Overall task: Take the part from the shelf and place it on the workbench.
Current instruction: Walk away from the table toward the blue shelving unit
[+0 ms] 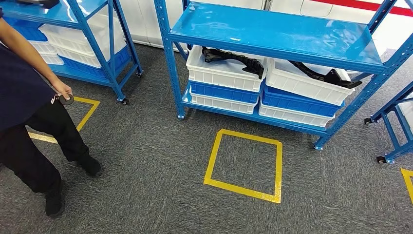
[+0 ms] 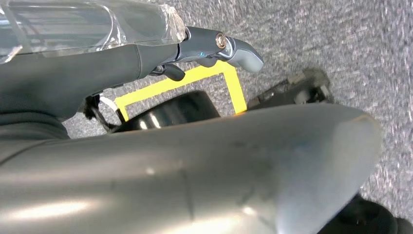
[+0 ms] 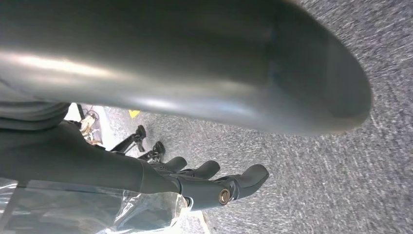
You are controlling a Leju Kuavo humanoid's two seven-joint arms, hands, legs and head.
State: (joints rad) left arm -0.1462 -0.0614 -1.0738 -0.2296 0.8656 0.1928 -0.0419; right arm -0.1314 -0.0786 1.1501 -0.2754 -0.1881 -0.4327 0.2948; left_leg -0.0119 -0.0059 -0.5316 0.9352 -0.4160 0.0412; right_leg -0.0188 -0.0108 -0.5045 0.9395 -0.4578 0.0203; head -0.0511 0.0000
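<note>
Two black parts lie in white bins on the blue shelf's (image 1: 272,36) lower level: one part (image 1: 234,57) at 12 o'clock in the left bin (image 1: 221,73), another part (image 1: 321,73) at 1 o'clock in the right bin (image 1: 304,85). A yellow floor square (image 1: 243,163) lies before the shelf. A person (image 1: 29,122) stands at 9 o'clock. The left robot hand (image 2: 214,48) and right robot hand (image 3: 214,183) hang over carpet, fingers loosely extended, holding nothing.

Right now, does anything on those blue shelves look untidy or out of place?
Mostly tidy. The black parts in the left white bin and the black part in the right white bin poke above the rims, the right one overhanging its edge. Nothing looks spilled or broken.
</note>
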